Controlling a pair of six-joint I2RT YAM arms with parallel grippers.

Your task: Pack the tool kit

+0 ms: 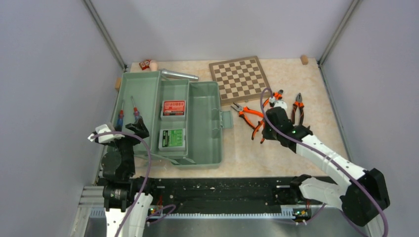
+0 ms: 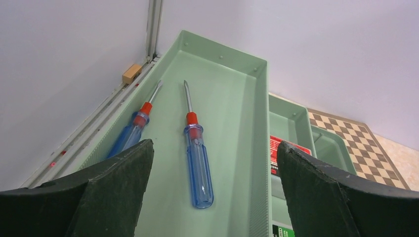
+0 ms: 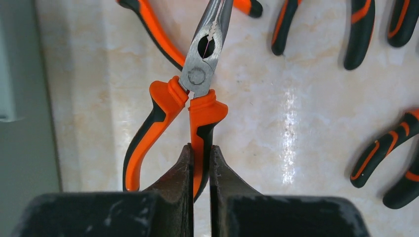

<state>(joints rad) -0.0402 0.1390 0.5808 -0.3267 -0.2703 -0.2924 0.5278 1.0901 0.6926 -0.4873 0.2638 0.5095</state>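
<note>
The sage-green toolbox [image 1: 202,123] lies open on the left of the table. Two blue and red screwdrivers [image 1: 134,114] lie in its left half, and the left wrist view shows one [image 2: 197,158] between my fingers and the other [image 2: 131,136] at the left. A red bit case [image 1: 173,108] and a green bit case [image 1: 172,139] sit in its middle tray. My left gripper [image 1: 120,132] is open and empty above the screwdrivers [image 2: 215,144]. My right gripper [image 3: 201,150] is shut on one handle of the orange long-nose pliers [image 3: 200,98], low over the table [image 1: 264,133].
Other orange-handled pliers lie to the right [image 1: 298,106] and behind [image 1: 274,96], with handles in the right wrist view [image 3: 360,29]. A chessboard [image 1: 239,79] lies at the back. A silvery hammer part [image 1: 179,75] lies behind the toolbox. Walls close in on both sides.
</note>
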